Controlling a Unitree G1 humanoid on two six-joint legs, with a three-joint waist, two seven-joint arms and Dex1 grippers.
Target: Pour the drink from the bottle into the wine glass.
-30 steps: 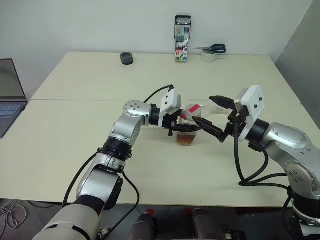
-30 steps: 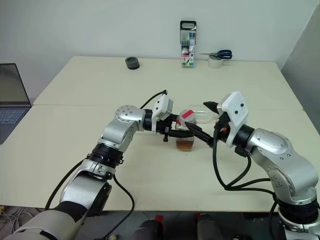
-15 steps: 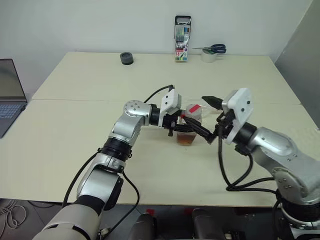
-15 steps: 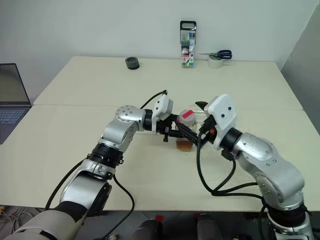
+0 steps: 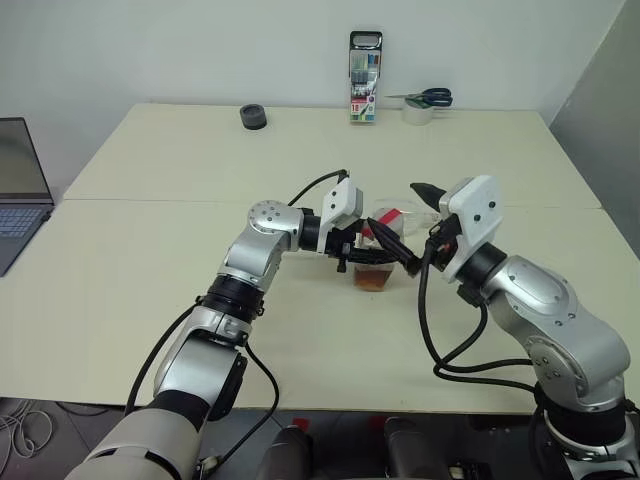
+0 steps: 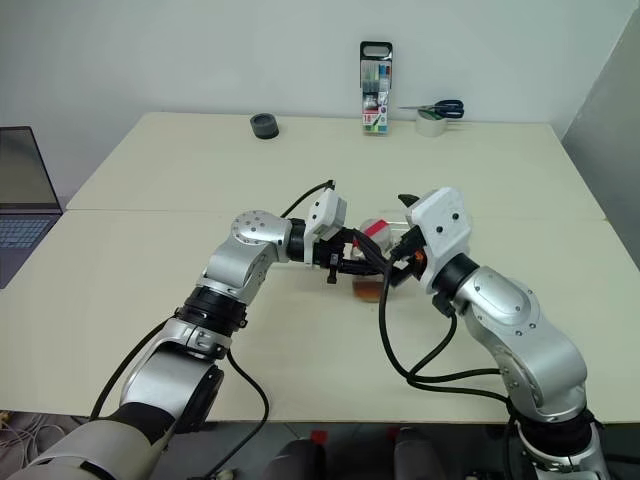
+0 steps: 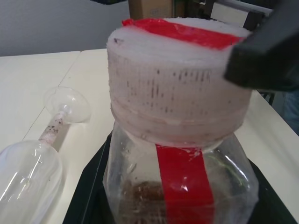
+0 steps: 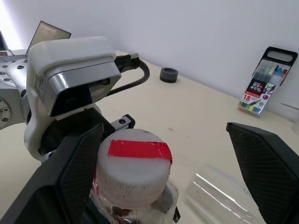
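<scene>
I see the bottle (image 7: 180, 140) standing upright near the middle of the bench (image 5: 150, 250), with the left gripper (image 5: 352, 252) clamped on its body, fingers closed tight around the clear plastic below the cap (image 8: 133, 170). The cap looks whitish with a red tape strip across its top, and a red label strip runs down the bottle's side. A little reddish-brown drink (image 5: 373, 279) sits in the bottom of the bottle.

My right gripper (image 8: 163, 177) has its fingers (image 8: 79, 163) spread wide, one on either side of the cap; whether either touches it I cannot tell.

The wine glass (image 7: 30, 170) lies on its side on the bench just beside the bottle, on its far right, foot and stem pointing away.

At the far edge of the bench I see a pack of markers (image 5: 365, 78), scissors (image 5: 428, 97) on a tape roll (image 5: 417, 113), and a small dark ring (image 5: 253, 117). A laptop (image 5: 20, 190) is at the far left.
</scene>
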